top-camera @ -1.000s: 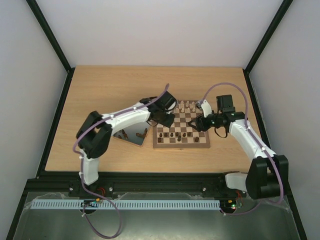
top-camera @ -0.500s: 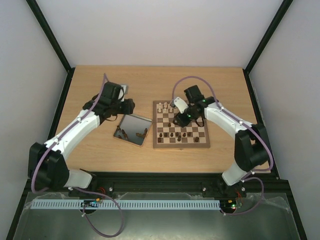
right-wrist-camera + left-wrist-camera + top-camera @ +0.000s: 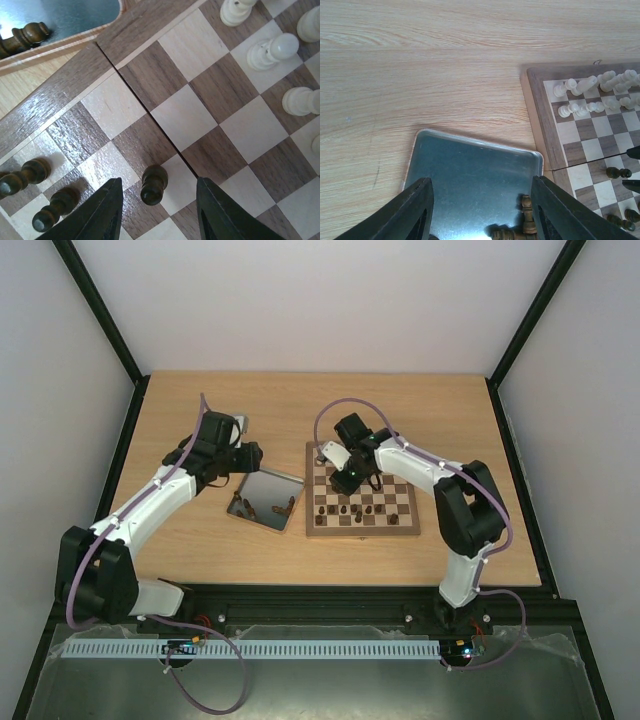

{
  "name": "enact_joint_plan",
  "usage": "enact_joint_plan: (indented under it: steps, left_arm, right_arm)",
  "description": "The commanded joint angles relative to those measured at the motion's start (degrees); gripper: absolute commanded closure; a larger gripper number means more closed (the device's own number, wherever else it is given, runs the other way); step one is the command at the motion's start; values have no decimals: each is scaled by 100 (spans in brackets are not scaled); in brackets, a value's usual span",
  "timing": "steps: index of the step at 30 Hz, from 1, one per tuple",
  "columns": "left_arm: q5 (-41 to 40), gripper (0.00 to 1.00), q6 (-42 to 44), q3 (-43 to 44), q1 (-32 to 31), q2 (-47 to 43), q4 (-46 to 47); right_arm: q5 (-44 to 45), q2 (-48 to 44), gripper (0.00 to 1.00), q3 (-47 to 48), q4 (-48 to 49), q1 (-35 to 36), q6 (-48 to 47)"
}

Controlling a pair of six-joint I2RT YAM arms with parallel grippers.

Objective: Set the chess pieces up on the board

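Note:
The board (image 3: 362, 532) lies right of centre. Several dark chess pieces (image 3: 345, 508) stand along its near rows. My right gripper (image 3: 347, 478) hovers open over the board's left part. In the right wrist view a dark pawn (image 3: 152, 184) stands upright between its fingers (image 3: 100, 215), untouched; two more dark pawns (image 3: 25, 175) stand to the left. My left gripper (image 3: 245, 455) is open and empty over the far edge of the metal tray (image 3: 262, 492). Two dark pieces (image 3: 527, 220) lie in the tray beside its right finger (image 3: 560, 210).
Cream pieces (image 3: 590, 85) stand in the board's far rows, also in the right wrist view (image 3: 272, 50). The tray (image 3: 470, 170) sits just left of the board (image 3: 540, 100). Bare wooden tabletop (image 3: 200, 410) surrounds them, with dark frame posts at the sides.
My left arm has swung from the board's left edge back over the tray. My right gripper has moved left across the board, from its right side to its left part.

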Motion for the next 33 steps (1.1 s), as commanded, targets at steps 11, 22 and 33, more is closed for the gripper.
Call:
enact_joint_plan:
  steps: [11,22,33]
  left_arm:
    - [140,45,-22,50,75,77,131]
    - [207,46,-22,55,91,127,132]
    - [272,46,-22,56,99,133,138]
  right_arm:
    - [-49,283,76,274,-497,27,99]
    - [-124,278,93,293,-541,27,129]
    - [144,-634,95,-250,-656,-373,144]
